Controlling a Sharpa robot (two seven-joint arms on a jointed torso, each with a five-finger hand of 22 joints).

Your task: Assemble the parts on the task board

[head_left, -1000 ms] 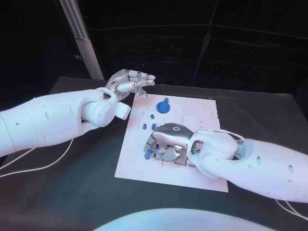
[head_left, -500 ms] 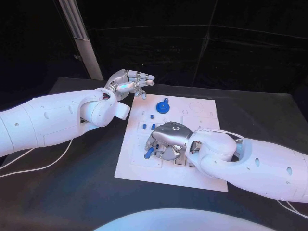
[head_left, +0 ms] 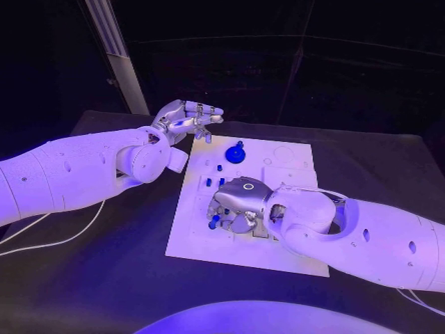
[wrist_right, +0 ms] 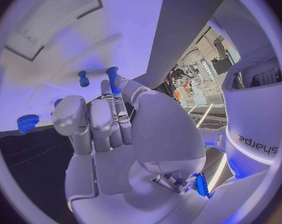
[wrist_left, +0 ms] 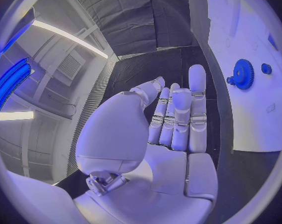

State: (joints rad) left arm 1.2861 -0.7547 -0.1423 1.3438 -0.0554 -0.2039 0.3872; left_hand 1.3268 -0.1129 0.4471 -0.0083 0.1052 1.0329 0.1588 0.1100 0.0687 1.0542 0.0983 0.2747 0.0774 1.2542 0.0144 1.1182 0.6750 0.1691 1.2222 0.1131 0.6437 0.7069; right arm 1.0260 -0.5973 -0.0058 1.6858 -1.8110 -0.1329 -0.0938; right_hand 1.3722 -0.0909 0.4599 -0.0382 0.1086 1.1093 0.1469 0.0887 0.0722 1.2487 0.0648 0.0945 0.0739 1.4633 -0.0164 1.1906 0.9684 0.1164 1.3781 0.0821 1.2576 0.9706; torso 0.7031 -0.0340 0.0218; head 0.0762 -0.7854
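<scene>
The right hand (head_left: 240,204) hangs low over the middle of the task board (head_left: 283,257), fingers curled down round a small blue peg (wrist_right: 112,79), which the right wrist view shows pinched at the fingertips and standing just off the white surface. Another short blue peg (wrist_right: 83,78) stands in the board close by, and a blue knurled part (wrist_right: 28,123) sits near the board's edge. The main risk, as I judge it, is a crooked entry: if the peg meets its hole tilted, it may jam at the rim or slip out of so light a pinch and roll across the board. The curled fingers also crowd the neighbouring pegs (head_left: 215,181), so a sideways correction could knock one askew. The hole itself is hidden under the hand, so alignment cannot be judged. The left hand (head_left: 188,122) is raised off the far left corner of the board, fingers loosely apart and holding nothing, near the blue gear (head_left: 236,152); it braces nothing, so the board could shift on the table (head_left: 102,278) under a hard push.
</scene>
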